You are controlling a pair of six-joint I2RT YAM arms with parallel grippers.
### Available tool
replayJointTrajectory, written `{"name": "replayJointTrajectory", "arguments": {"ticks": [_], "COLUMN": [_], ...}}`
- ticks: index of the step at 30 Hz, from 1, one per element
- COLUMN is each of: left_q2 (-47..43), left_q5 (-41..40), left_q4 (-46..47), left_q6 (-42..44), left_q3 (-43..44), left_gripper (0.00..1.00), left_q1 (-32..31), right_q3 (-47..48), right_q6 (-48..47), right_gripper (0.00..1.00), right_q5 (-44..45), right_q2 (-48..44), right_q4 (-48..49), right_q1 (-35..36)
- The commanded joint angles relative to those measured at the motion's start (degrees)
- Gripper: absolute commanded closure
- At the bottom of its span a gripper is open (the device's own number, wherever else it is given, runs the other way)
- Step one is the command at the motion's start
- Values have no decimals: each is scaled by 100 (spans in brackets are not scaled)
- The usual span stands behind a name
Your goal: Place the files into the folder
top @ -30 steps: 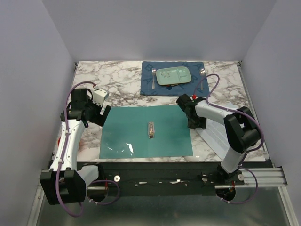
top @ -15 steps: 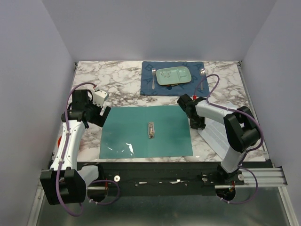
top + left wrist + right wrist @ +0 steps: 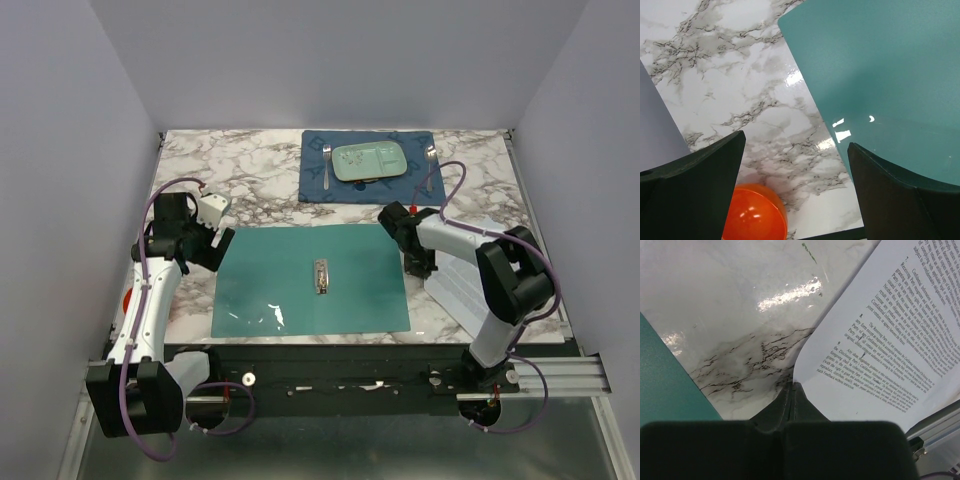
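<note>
Where the right claw (image 3: 791, 386) sits low beside the open folder (image 3: 260, 275), it is clenched tight. Its two fingers (image 3: 845, 450) press flat together, with the near corner of the top sheet of the files (image 3: 880, 340) nipped at their tips. That sheet curls up off the counter (image 3: 740, 300) along the edge nearest the claw and spreads away to the claw's right, its small black print plain to see. To the claw's left lies a sliver of the teal folder, flat, with a strip of bare marble between it and the paper. Seen from above, the rest of the stack lies on the counter to the claw's right, toward the counter's edge. A small metal clip (image 3: 321, 275) sits on the folder's centre crease, well to the claw's left.

Across the folder the left claw (image 3: 796, 141) hangs released, spread wide and gripping nothing. The folder's corner lies under its right finger, marble shows in the gap, and an orange round thing (image 3: 752, 212) sits by its left finger. Far beyond both claws a blue mat (image 3: 318, 188) carries a pale green plate (image 3: 370, 160).
</note>
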Motion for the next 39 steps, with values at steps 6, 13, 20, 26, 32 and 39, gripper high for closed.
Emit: {"name": "replayJointTrajectory", "arguments": {"ticks": [6, 13, 20, 26, 32, 39], "left_q2": [-13, 216, 260, 251, 216, 321], "left_q5": [-165, -306, -429, -412, -412, -412], "left_q4": [186, 318, 388, 327, 247, 291], "left_q6": [42, 15, 77, 77, 121, 200], "left_q3": [-97, -158, -229, -185, -176, -299], "left_gripper": [1, 1, 1, 1, 1, 1], "left_q1": [-14, -23, -23, -14, -23, -14], "right_q3": [-70, 395, 870, 1441, 1819, 1531], "right_q6": [-462, -691, -1086, -981, -779, -1007], "right_gripper": [99, 99, 99, 99, 55, 30], "right_q5": [-702, -632, -921, -1194, -1335, -1412], "right_q2": [-839, -919, -683, -208, 110, -865], "right_q4": [414, 344, 555, 555, 494, 826], "right_q1": [327, 1610, 2736, 3255, 3317, 2266]}}
